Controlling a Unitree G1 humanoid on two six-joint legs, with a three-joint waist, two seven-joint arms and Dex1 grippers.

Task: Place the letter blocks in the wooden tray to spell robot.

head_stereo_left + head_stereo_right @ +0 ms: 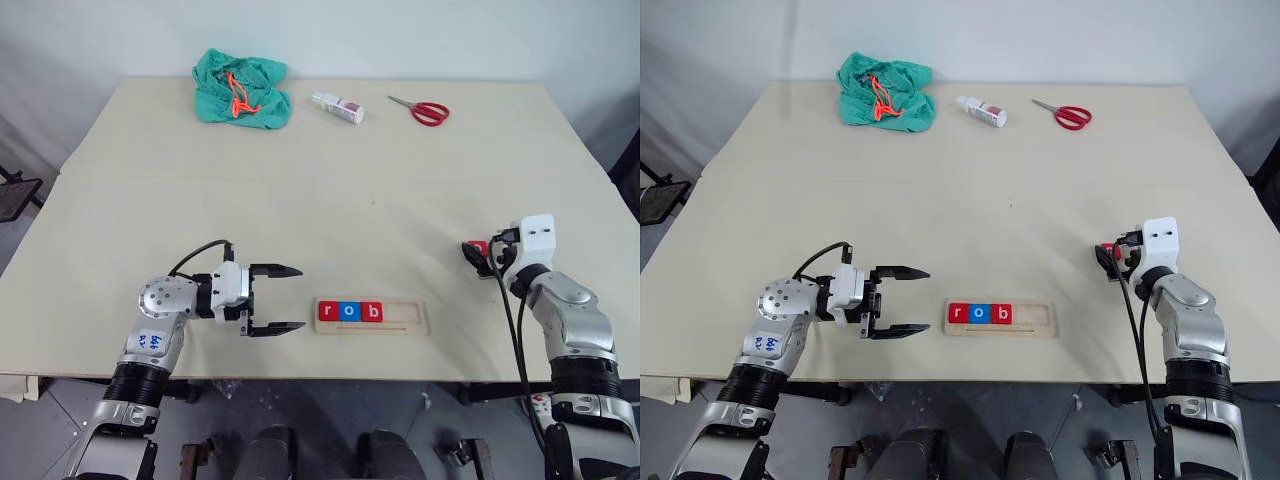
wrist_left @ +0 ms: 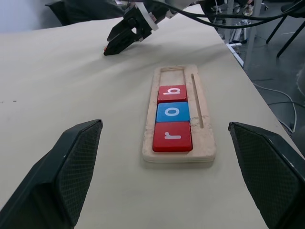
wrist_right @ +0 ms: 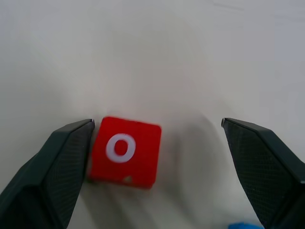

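Observation:
The wooden tray (image 1: 405, 317) lies near the table's front edge. It holds a red r block (image 1: 328, 311), a blue o block (image 1: 350, 312) and a red b block (image 1: 372, 312), and its right part is bare. My left gripper (image 1: 290, 299) stands open and level just left of the tray, pointing at its end. My right gripper (image 3: 157, 125) is open low over the table at the right. A red o block (image 3: 125, 151) lies flat between its fingers, close against one finger (image 3: 62, 162). A blue corner (image 3: 245, 225) shows beside it.
At the table's far side lie a crumpled green cloth (image 1: 240, 88) with an orange cord, a small white bottle (image 1: 337, 106) and red-handled scissors (image 1: 425, 110). The table's right edge (image 2: 233, 47) runs well to the right of the right gripper.

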